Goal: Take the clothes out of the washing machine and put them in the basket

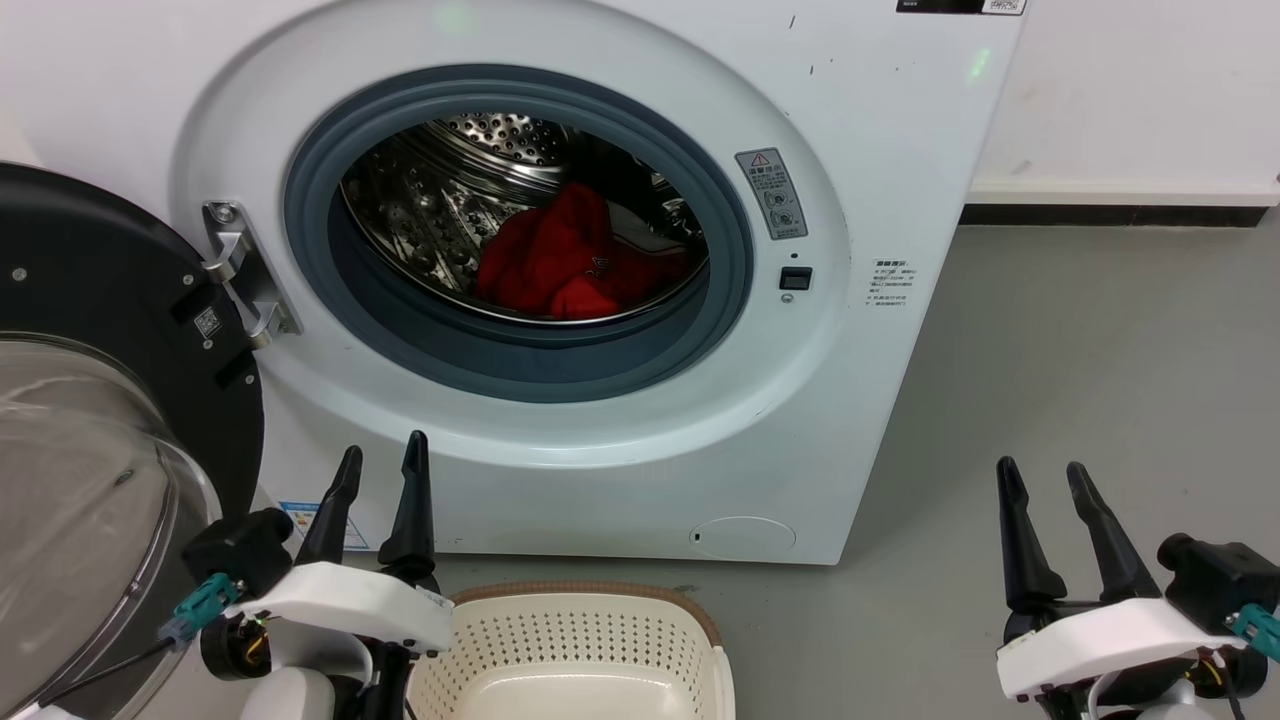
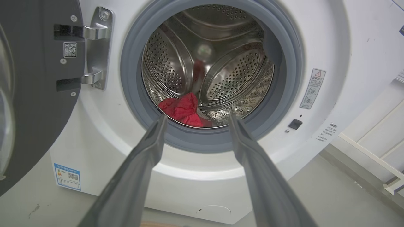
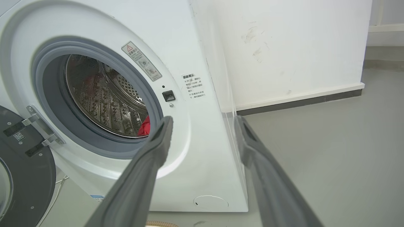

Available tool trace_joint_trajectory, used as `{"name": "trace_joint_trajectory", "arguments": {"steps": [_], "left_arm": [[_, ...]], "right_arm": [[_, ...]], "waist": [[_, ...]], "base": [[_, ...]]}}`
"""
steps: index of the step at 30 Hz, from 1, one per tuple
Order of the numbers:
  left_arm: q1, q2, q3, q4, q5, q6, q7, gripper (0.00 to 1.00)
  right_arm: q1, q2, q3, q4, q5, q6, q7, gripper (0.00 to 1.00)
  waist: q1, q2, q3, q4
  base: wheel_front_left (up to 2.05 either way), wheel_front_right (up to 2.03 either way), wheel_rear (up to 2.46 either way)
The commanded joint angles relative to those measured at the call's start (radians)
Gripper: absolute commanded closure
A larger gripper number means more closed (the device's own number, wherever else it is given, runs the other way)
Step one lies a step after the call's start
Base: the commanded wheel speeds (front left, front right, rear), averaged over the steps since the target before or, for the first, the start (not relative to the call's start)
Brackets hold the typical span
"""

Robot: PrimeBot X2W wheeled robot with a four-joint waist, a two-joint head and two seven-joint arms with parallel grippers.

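The red clothes (image 1: 560,262) lie bunched at the bottom of the steel drum of the white washing machine (image 1: 880,150), whose door (image 1: 100,300) hangs open at the left. From the left wrist the clothes (image 2: 184,109) show through the grey porthole, beyond my open fingers. A sliver of the clothes (image 3: 144,126) shows in the right wrist view. The cream basket (image 1: 575,640) stands on the floor below the washing machine, holding nothing. My left gripper (image 1: 383,460) is open beside the basket's left rim. My right gripper (image 1: 1042,478) is open over the floor at the lower right.
The open door's glass bowl (image 1: 70,480) bulges out at the far left, close to my left arm. Grey floor (image 1: 1080,350) stretches to the right of the machine up to a white wall with a dark skirting (image 1: 1120,214).
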Motion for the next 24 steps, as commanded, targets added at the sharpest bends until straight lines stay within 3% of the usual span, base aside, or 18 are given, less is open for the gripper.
{"name": "trace_joint_trajectory", "arguments": {"steps": [1, 24], "left_arm": [[-0.021, 0.007, -0.001, -0.002, 0.031, 0.0, -0.011, 0.0], [-0.034, 0.005, -0.009, 0.032, 0.263, 0.001, -0.063, 0.0]], "right_arm": [[0.0, -0.005, 0.0, -0.002, -0.029, 0.0, -0.009, 0.0], [0.01, -0.005, -0.006, 0.009, -0.262, 0.0, -0.034, 0.0]], "waist": [[0.0, 0.0, 0.0, 0.0], [0.0, 0.0, -0.001, 0.004]], "base": [[0.0, 0.0, 0.0], [0.0, 0.0, 0.0]]}}
